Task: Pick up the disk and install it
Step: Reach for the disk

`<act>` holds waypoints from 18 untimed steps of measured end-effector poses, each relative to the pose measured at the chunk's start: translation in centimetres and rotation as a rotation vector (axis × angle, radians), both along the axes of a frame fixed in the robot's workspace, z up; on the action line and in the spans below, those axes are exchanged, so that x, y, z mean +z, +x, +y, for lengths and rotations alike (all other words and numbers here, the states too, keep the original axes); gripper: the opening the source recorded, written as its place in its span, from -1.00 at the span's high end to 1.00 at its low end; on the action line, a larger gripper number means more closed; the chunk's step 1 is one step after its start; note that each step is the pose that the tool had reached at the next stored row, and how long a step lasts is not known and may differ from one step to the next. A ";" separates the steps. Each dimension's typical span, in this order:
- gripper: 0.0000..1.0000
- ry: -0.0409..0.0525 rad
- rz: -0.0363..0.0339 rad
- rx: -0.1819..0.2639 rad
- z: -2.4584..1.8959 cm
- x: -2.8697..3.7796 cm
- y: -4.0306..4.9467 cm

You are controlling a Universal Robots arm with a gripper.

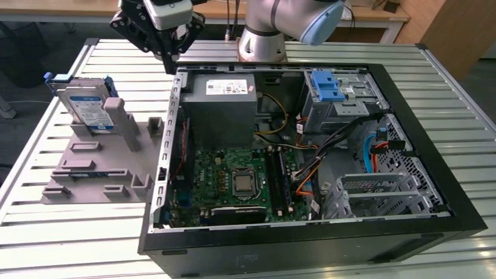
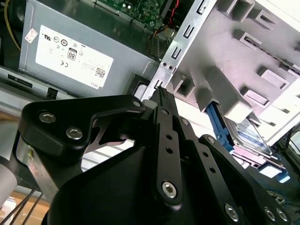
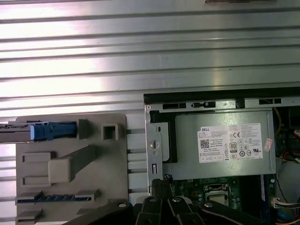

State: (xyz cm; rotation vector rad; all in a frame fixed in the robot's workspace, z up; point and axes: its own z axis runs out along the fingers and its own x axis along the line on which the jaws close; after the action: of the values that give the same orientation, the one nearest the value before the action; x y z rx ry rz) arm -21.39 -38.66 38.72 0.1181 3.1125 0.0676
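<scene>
- A robot arm's claw [image 1: 169,63] hangs above the back corner of an open computer case [image 1: 310,253], on the side nearest the grey holder [image 1: 101,168]. Its jaws are drawn together with nothing between them.
- The disk [image 1: 85,107] stands on edge in that holder on the slatted tabletop [image 1: 69,238], just outside the case wall and well apart from the claw.
- It is a flat silver drive with a blue-and-white label and a dark barcode strip, framed by a blue plastic bracket that juts past its upper end.
- The first wrist view shows the disk [image 3: 28,131] edge-on as a thin silver and blue strip. The second wrist view shows the disk [image 2: 248,136] beyond the claw [image 2: 161,93], tucked behind the holder's posts.
- The drive is likely rigid and fairly dense, with smooth metal faces that could slip, and it should not be knocked.
- The two long edges along the bracket, above the holder's posts, look like the safest place to grip.
- Inside the case, the grey power box [image 1: 220,110] sits near the claw, and the drive cage [image 1: 341,96] with its blue latch lies beyond it.
</scene>
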 end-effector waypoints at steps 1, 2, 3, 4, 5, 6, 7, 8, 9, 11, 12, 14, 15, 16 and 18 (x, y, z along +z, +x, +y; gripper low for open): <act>0.79 0.0000 0.0000 0.000 0.03 0.00 -0.07; 0.79 0.0000 0.0000 0.000 0.05 -0.01 -0.12; 0.79 0.0000 0.0000 0.000 0.06 -0.01 -0.13; 0.79 0.0000 0.0000 0.000 0.06 -0.01 -0.13; 0.79 0.0000 0.0000 0.000 0.06 -0.01 -0.13; 0.79 0.0000 0.0000 0.000 0.06 -0.01 -0.14; 0.79 0.0000 0.0000 0.000 0.06 -0.01 -0.14; 0.79 0.0000 0.0000 0.000 0.06 -0.01 -0.15; 0.79 0.0000 0.0000 0.000 0.06 -0.01 -0.17; 0.79 0.0001 0.0000 0.000 0.09 -0.01 -0.24; 0.79 0.0000 0.0000 0.000 0.11 -0.01 -0.28; 0.79 0.0000 0.0000 0.000 0.17 -0.01 -0.39; 0.79 0.0001 -0.0001 0.000 0.21 -0.01 -0.44; 0.79 -0.0001 0.0000 0.000 0.27 -0.01 -0.49; 0.79 0.0000 0.0000 0.000 0.41 -0.01 -0.60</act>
State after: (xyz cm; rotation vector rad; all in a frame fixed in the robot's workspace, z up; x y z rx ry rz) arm -21.98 -38.26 38.71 0.1179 3.1125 0.0676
